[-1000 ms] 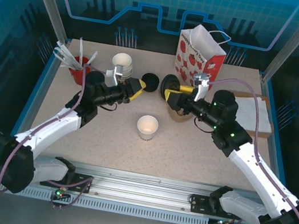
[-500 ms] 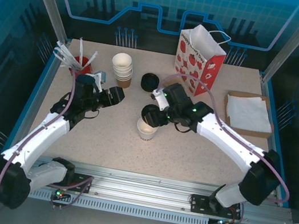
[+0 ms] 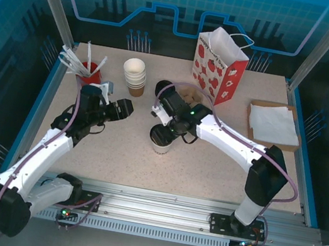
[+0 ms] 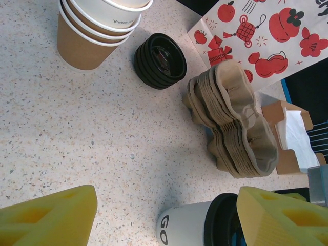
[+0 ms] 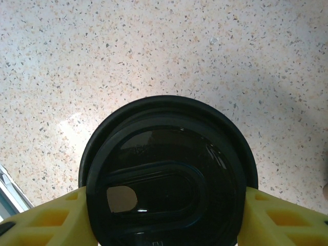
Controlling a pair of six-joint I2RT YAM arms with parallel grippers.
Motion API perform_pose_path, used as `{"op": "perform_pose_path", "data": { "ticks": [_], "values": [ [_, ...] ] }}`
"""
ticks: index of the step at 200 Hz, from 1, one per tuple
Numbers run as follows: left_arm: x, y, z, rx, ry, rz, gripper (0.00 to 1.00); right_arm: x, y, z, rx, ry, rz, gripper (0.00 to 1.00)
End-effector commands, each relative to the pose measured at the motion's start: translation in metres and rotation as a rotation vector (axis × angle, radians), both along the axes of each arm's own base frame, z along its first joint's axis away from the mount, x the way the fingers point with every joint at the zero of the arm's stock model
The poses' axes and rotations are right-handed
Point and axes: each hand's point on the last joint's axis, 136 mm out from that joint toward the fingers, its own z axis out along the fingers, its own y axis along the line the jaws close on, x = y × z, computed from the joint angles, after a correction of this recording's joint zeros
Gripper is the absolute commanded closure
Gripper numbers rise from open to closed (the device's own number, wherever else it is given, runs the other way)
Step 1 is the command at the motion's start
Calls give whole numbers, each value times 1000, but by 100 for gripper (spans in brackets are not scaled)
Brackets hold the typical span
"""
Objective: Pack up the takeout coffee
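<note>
Currently the right claw [image 5: 164,219] is gripping the takeout coffee [image 5: 165,154] by its lid. Seen from straight above in the right wrist view, both yellow fingers [image 5: 43,220] are pressing against opposite sides of the round black rim. The lid is glossy and is showing a raised oval panel with a small sip hole toward the left. In the left wrist view the cup's wall is looking pale, almost white, with the dark letters "GO" printed on it, and the black lid is sitting on its mouth. From overhead, the cup is standing upright near the middle of the speckled counter [image 3: 114,152], much shorter than the strawberry-print bag [image 3: 220,66] standing well behind it. The left claw [image 3: 127,109] is hovering to the cup's left, apart from it — its fingers are spread wide with nothing between them. Farther back, a stack of lidless paper cups [image 3: 135,74] and a stack of loose black lids [image 4: 160,60] are sitting on the counter, and a pile of pulp cup carriers [image 4: 233,120] is lying beside the bag.
</note>
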Motion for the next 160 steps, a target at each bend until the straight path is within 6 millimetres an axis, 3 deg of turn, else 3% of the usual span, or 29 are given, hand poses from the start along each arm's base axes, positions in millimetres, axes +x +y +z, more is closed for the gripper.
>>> {"op": "perform_pose_path", "data": {
  "ticks": [1,160],
  "values": [
    [-4,4,-4,25,-2,-6,26,-5,0,1,-43,1,27,41],
    [-6,-1,-6,-5,-1,-26,25,-10,-5,-17,-102,27,34,39]
  ]
}}
